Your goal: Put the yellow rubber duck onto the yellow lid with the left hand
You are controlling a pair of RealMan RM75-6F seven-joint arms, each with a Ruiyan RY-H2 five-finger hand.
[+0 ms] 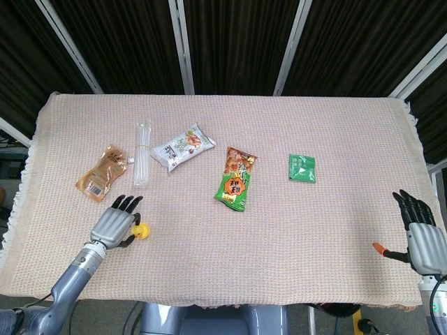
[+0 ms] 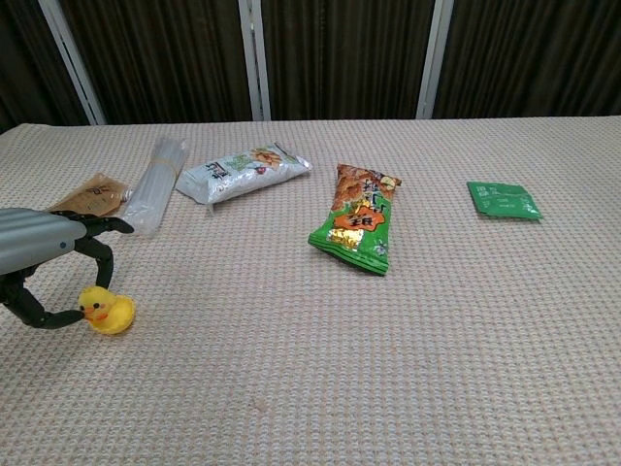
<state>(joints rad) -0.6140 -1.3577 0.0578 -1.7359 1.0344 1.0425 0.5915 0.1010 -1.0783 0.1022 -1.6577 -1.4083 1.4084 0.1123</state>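
A: Fingers (image 2: 97,254) of left hand (image 2: 44,262)?
B: Thumb and one finger holding small yellow rubber duck (image 2: 105,310); duck is at the rim of flat yellow plastic lid (image 2: 120,325).
A: Right hand (image 1: 422,229)?
B: Fingers spread, empty, table edge.

beige woven table cloth (image 1: 279,230) under four snack packets (image 1: 235,179)

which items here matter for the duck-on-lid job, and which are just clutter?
Job items:
- yellow rubber duck, still held at the lid's rim
- yellow lid, partly hidden by the duck
- left hand, thumb and one finger holding the duck

Just lying about:
- clear tube pack
- white snack bag
- brown pouch
- green-orange snack bag
- small green packet
- right hand, idle at the table edge
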